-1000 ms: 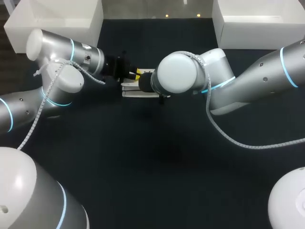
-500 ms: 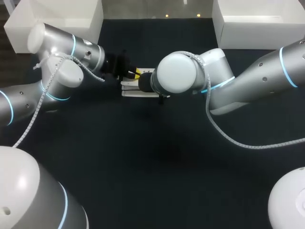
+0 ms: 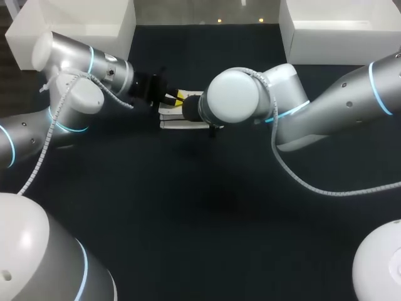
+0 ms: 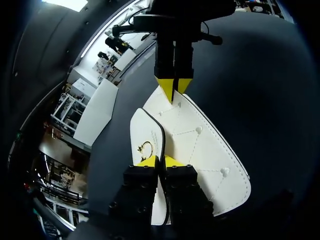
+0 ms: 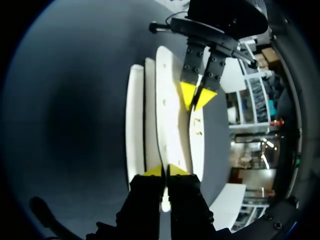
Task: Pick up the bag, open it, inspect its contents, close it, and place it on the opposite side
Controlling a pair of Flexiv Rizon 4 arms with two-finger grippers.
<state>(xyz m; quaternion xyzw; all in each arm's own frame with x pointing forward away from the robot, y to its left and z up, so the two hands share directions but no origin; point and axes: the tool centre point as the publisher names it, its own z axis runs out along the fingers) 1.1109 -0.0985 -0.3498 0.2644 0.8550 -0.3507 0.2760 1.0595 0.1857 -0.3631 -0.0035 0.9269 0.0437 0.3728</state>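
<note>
A white quilted bag (image 3: 182, 123) rests between both grippers on the dark table's far middle. In the left wrist view the bag (image 4: 205, 145) shows stitched panels, studs and a black-edged flap with a small gold clasp. My left gripper (image 4: 160, 161) is shut on that flap's edge. At the bag's opposite end, my right gripper (image 4: 174, 89) pinches the tip. In the right wrist view my right gripper (image 5: 166, 171) is shut on one white panel (image 5: 167, 125), and the left gripper (image 5: 198, 96) grips the flap ahead. From above, the left gripper (image 3: 175, 98) shows; the right arm's wrist hides its own fingers.
A white box (image 3: 75, 28) stands at the table's far left corner and another (image 3: 338, 25) at the far right. The dark tabletop (image 3: 207, 207) stretches toward the near edge, under the right arm's hanging cable (image 3: 301, 179).
My left arm has swung slightly back and its gripper has drawn the flap a little away from the bag's body. The right arm has kept still.
</note>
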